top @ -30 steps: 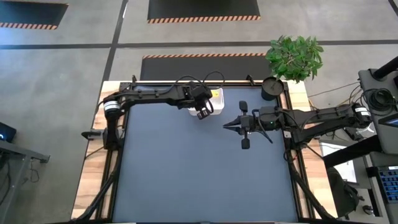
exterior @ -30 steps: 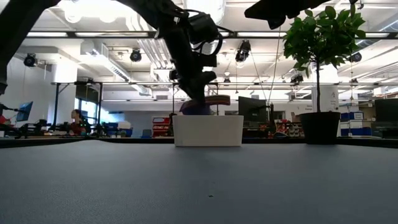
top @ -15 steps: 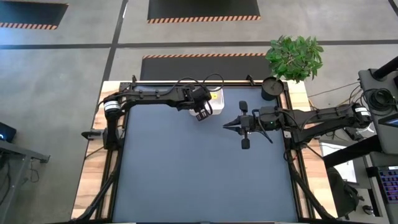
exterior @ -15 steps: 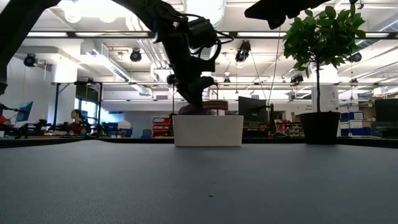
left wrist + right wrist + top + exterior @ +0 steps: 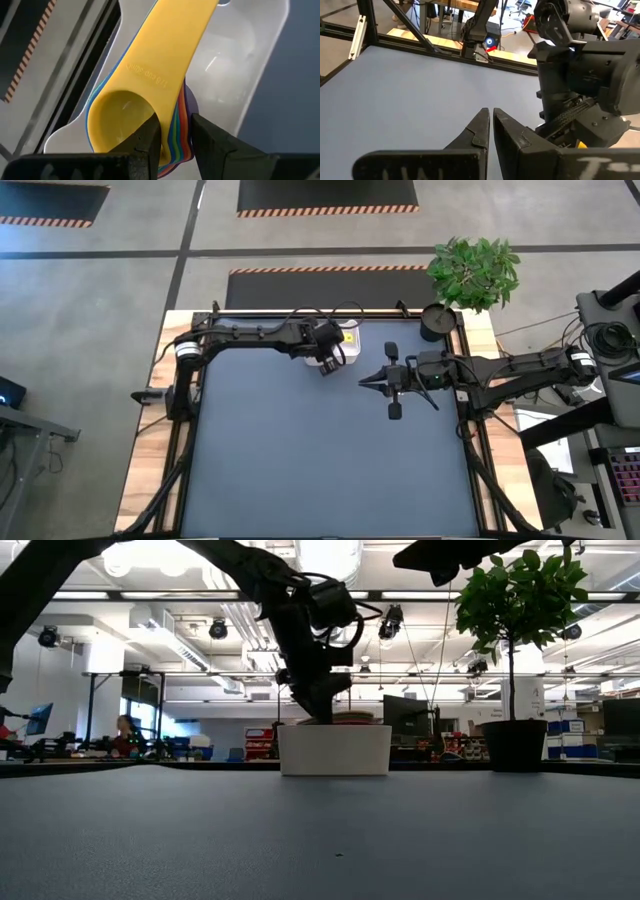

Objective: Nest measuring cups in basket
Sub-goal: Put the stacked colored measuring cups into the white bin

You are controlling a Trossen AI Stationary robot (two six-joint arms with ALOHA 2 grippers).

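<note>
The dark blue-grey table mat [image 5: 320,450] lies bare across its near and middle stretch. Farther in, the right gripper [image 5: 364,381] hangs above the mat with its two dark fingers [image 5: 481,129] pressed together and nothing between them; it points toward the left arm, just short of the basket.

At the far edge stands the small white rectangular plastic basket [image 5: 334,749], its long side facing the low camera. The left gripper [image 5: 326,365] reaches down into it. The left wrist view shows what the other views hide: the fingers [image 5: 148,139] are part-way closed on the rims of a nested stack of round plastic measuring cups [image 5: 150,75], a yellow one on top with thin edges of green, blue, orange, red and purple under it. The stack's flat handles lie together, and their long axis runs along the basket's length, away from the fingers, with the bowls at the gripper end, down inside the white walls [image 5: 260,60].

From the low view only a thin reddish rim shows above the basket's top edge, and the left arm covers the rest. From above, the arm hides most of the basket, leaving a yellow spot and a white corner [image 5: 352,345].

Beyond, near the far right corner, stands a leafy green plant in a black round pot. Far behind, in the room, a person [image 5: 124,732] sits at a desk.
</note>
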